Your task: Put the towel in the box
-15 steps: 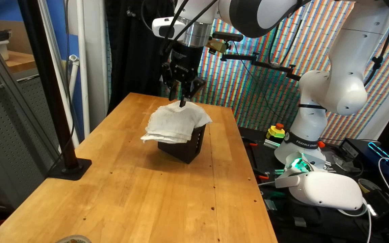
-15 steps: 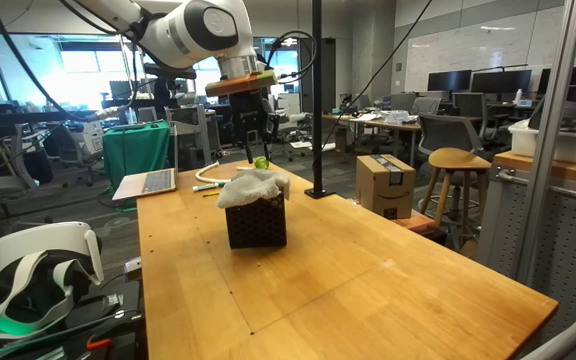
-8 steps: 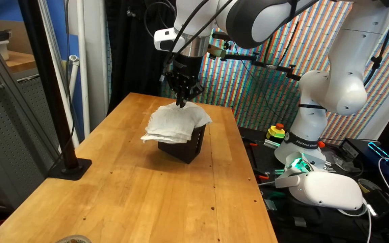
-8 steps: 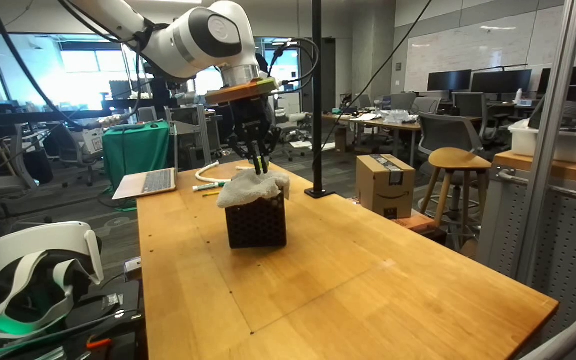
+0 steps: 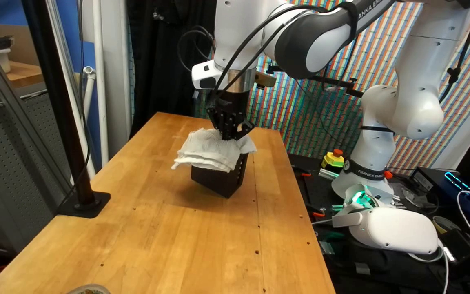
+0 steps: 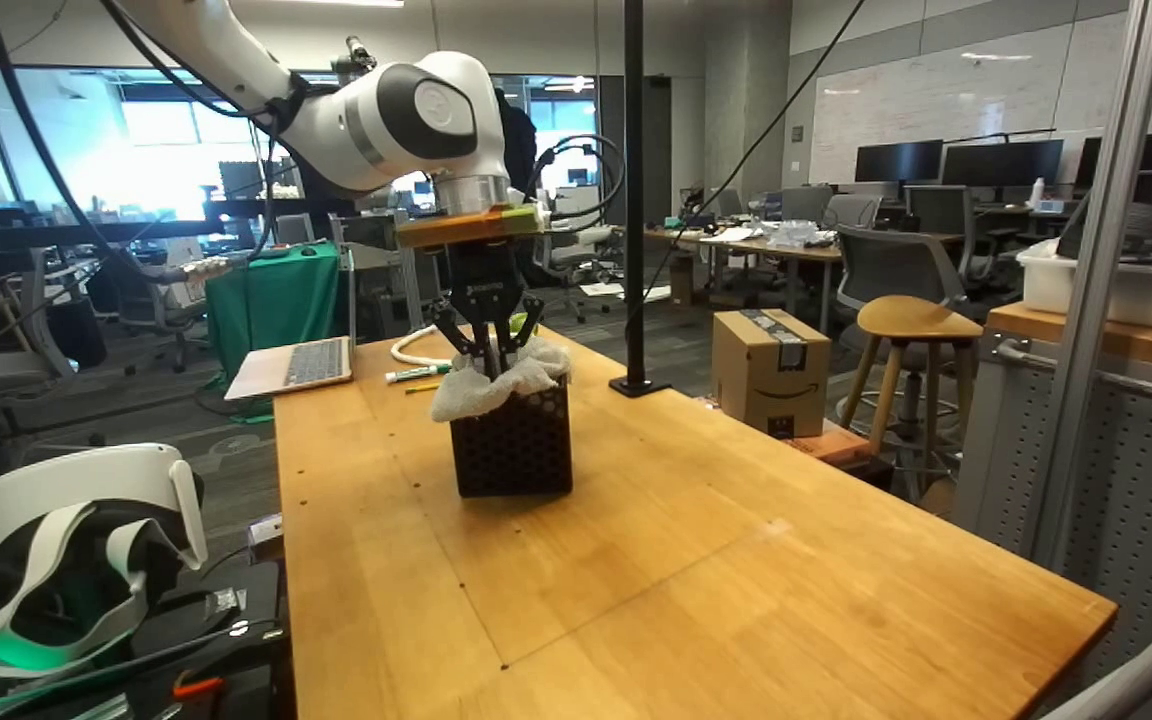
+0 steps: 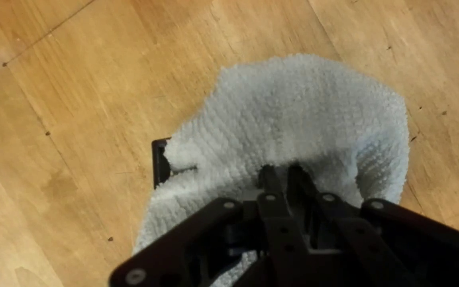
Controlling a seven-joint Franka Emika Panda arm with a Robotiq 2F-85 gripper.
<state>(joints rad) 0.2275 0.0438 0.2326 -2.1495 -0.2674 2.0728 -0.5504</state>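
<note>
Fingers (image 7: pixel 270 179) close together, can't tell if pinching anything; towel (image 7: pixel 293 107) right beneath, touching, draped over box (image 6: pixel 513 450), which stands in from every edge of desk (image 6: pixel 696 540). Next likely: push straight down, tucking towel's overhang.

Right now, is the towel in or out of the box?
Not fully in: the towel drapes across the box, edges hanging outside.

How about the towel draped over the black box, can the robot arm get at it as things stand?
Yes, it looks so: nothing shows between the gripper and the towel, and the fingertips dip into its folds over the black box. Whether they grip it, I can't tell.
</note>
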